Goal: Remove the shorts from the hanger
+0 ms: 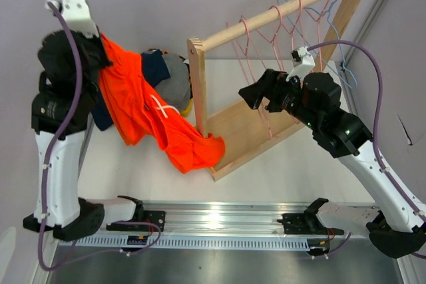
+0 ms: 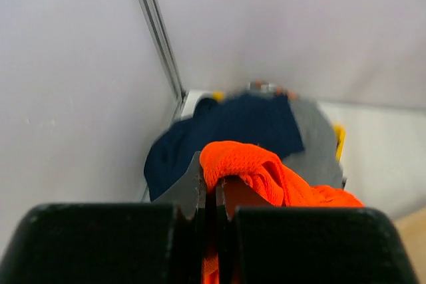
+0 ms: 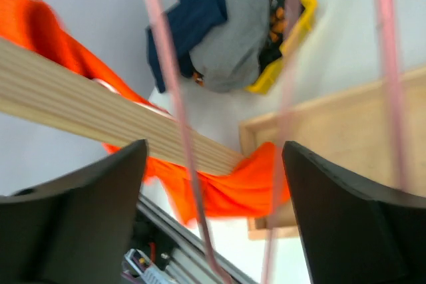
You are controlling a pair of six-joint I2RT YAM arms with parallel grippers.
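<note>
At nine o'clock overhead, your left gripper (image 2: 214, 187): jaws pinched closed on the bright orange shorts (image 1: 143, 108), which trail to the wooden rack (image 1: 279, 11); at three o'clock, your right gripper (image 3: 214, 154): jaws wide, gripping nothing, a pink hanger (image 3: 170, 91) seemingly between them; navy and grey shorts (image 1: 166, 74) heaped at eleven o'clock.

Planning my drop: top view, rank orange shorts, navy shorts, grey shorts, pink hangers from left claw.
1. orange shorts, gripped by the left claw
2. navy shorts, just right
3. grey shorts, farther right
4. pink hangers, on the rail
</note>
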